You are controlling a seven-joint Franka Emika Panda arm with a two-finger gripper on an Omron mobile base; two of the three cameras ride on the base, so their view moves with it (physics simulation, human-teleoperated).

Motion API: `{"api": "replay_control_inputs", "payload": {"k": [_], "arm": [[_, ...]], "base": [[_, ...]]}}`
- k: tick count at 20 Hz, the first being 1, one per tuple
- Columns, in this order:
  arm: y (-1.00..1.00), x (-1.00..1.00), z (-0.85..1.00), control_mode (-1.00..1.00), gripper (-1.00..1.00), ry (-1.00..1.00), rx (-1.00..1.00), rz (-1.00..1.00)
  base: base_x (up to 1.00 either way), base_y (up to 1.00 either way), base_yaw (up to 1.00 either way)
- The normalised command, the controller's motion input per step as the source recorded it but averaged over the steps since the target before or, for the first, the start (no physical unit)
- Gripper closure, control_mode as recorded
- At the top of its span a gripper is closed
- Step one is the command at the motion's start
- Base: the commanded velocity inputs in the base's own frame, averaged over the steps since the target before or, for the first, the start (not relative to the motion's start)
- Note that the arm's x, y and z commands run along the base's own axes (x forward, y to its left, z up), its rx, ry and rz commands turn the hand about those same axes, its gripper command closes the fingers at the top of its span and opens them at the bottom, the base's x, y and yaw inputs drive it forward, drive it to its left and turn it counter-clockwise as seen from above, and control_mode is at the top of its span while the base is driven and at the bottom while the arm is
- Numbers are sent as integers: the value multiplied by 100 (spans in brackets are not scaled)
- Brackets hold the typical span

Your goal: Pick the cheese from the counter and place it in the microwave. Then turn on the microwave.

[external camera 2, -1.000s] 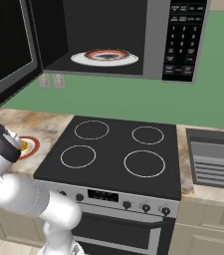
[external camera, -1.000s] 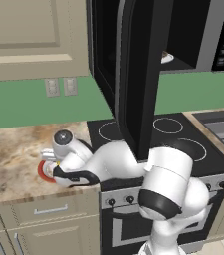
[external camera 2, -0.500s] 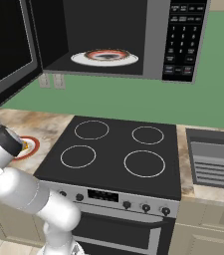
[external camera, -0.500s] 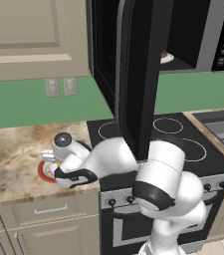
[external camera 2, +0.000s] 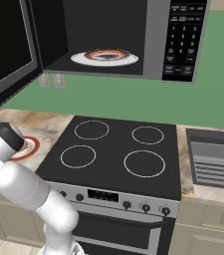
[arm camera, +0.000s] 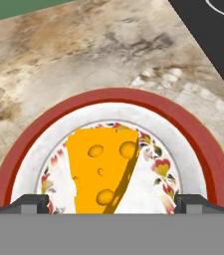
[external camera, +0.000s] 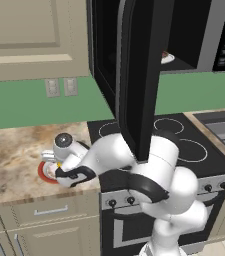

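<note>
1. While the cheese (arm camera: 101,172) is lying on a red-rimmed plate (arm camera: 183,132), the plate is resting on the counter (arm camera: 73,55) beside the stove (external camera: 184,145).
2. Above the cheese, the gripper (arm camera: 111,203) is hanging with jaws spread, one fingertip on each side.
3. Overhead, the microwave (external camera 2: 153,45) is standing open, holding another plate (external camera 2: 105,57).

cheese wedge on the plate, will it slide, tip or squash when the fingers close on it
The cheese looks like a solid, flat-sided wedge, so it probably stays stiff and gives the open gripper flat faces to pinch. It is small, so likely light. It sits on a glossy-looking plate, so a nudge might skate it sideways rather than tip it.
</note>
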Motion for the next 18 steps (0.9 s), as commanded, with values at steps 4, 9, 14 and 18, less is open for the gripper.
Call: {"api": "replay_control_inputs", "payload": {"k": [4, 9, 14, 18], "arm": [[7, 12, -11, -100, -100, 2, 0, 0], [7, 10, -10, -100, -100, 2, 0, 0], [4, 9, -10, -100, -100, 2, 0, 0], [2, 10, -10, -100, -100, 5, 0, 0]], "base": [[0, 0, 0], [0, 0, 0], [0, 0, 0], [0, 0, 0]]}}
